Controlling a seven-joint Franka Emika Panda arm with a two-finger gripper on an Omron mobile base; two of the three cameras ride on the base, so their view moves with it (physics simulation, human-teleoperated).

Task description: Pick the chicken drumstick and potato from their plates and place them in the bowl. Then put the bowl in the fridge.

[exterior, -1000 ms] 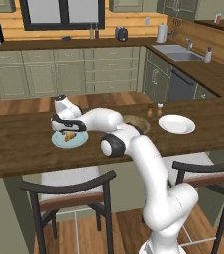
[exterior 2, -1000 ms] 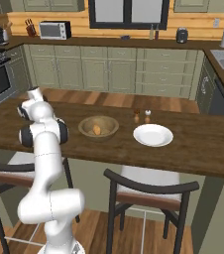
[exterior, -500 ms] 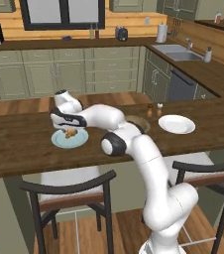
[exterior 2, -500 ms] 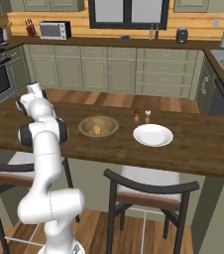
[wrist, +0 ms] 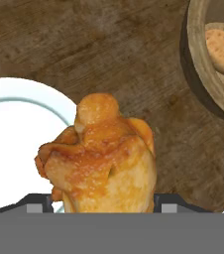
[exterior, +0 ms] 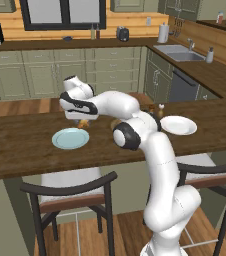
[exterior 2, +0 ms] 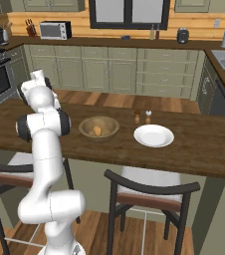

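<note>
The small golden-brown chicken drumstick (wrist: 101, 161) sits between the two dark fingers (wrist: 33, 204) of the white robot arm's gripper (exterior: 83, 121), which pinch it from both sides, and it hangs in the air above the dark brown wooden bench (exterior: 15, 145). In the left base view the drumstick (exterior: 84, 122) is a little orange bit under the hand, just above the far edge of the round pale blue plate (exterior: 70, 138). That plate is bare, and in the hand view its pale rim (wrist: 15, 129) shows behind and to the left of the meat. The round light-brown wooden bowl (exterior 2: 99, 128) stands on the bench near the arm, and the small round tan-yellow potato (exterior 2: 97, 130) lies inside it. In the hand view the bowl's thick rim (wrist: 199, 64) shows at the top right with the potato (wrist: 222, 47) in it, a little way from the drumstick. A second round plate, white-looking (exterior 2: 154, 135), lies on the bench to the right of the bowl, and it has nothing on it. Two little shakers (exterior 2: 142, 117) stand side by side behind it, between the bowl and that plate. Two dark chairs with pale seats (exterior 2: 149, 191) stand under the near edge of the bench.
</note>
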